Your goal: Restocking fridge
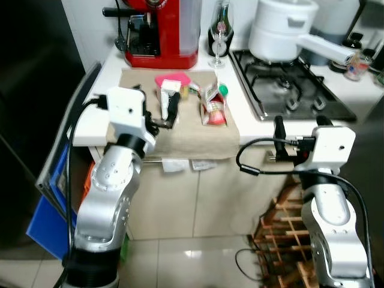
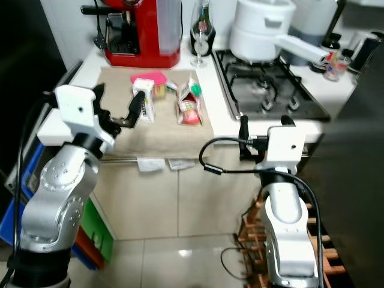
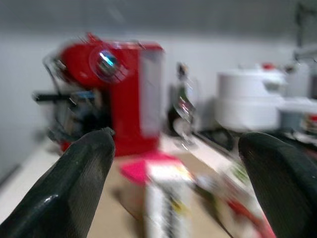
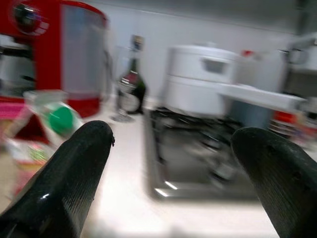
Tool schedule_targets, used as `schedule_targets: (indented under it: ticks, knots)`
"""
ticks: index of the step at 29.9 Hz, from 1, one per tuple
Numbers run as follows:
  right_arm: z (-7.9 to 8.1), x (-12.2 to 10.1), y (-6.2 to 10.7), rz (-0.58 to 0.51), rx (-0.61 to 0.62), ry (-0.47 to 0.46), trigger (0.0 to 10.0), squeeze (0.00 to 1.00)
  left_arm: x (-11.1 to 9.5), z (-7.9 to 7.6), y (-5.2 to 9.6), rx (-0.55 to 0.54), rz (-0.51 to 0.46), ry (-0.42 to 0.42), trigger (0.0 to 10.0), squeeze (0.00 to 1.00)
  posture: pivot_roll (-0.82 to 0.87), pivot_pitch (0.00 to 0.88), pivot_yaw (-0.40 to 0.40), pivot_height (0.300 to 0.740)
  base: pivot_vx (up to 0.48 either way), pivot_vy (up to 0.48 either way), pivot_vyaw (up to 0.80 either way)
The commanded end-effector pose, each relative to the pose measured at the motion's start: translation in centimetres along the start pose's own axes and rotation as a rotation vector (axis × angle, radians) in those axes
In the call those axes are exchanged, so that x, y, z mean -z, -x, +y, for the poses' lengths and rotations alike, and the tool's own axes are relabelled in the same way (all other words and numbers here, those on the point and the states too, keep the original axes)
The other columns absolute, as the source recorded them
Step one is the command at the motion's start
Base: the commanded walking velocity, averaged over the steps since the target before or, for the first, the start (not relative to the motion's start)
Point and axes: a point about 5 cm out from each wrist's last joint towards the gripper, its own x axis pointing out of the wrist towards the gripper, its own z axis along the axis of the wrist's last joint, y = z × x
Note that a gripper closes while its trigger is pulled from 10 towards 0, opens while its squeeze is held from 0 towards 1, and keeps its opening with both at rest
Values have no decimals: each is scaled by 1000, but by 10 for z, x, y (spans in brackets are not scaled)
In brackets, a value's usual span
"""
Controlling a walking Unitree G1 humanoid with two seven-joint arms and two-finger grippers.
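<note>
A white surface (image 1: pixel 243 114) held a flat beige cloth (image 1: pixel 180 135). On the cloth stood a small white carton (image 1: pixel 167 99). It was a tall box shape, and its long side went straight up. Behind it, close by, sat a pink tub (image 1: pixel 174 79) with a smooth lid. Just beside them a red and white carton (image 1: pixel 214 107) with a green cap stood upright. Its long side went straight up, and its cap end was at the top.

The left tool (image 1: pixel 162 111) was up over the front of the cloth, right at the white carton. Its two black fingers (image 3: pixel 74 183) were spread wide apart and held nothing. From the left wrist, the white carton showed in the gap between them, but blurry.

The right tool (image 1: pixel 298 129) was at the front edge of the surface, by the stove (image 1: pixel 288 90). Its fingers (image 4: pixel 64 183) were spread wide too, with nothing in them.

At the back stood a shiny red coffee machine (image 1: pixel 162 30), a clear wine glass (image 1: pixel 218 42), and a round white pot (image 1: pixel 282 30) with a long handle on the dark metal stove.
</note>
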Motion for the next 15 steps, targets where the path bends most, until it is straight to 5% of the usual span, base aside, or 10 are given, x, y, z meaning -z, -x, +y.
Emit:
schedule_targets:
  ticks: [1,9,15]
  knots:
    - [2,-5,-1,-27,8,2,10000,145,-4,11,-8,-36,-5,-12,10000,0,-86,0,2,740,0,0,0]
    - [1,-5,-1,-27,24,18,10000,149,-25,11,-28,6,-47,30,10000,0,-86,4,8,740,0,0,0]
    - [5,-5,-3,-26,15,11,10000,157,-13,8,-45,44,61,126,10000,0,-97,14,12,740,0,0,-782]
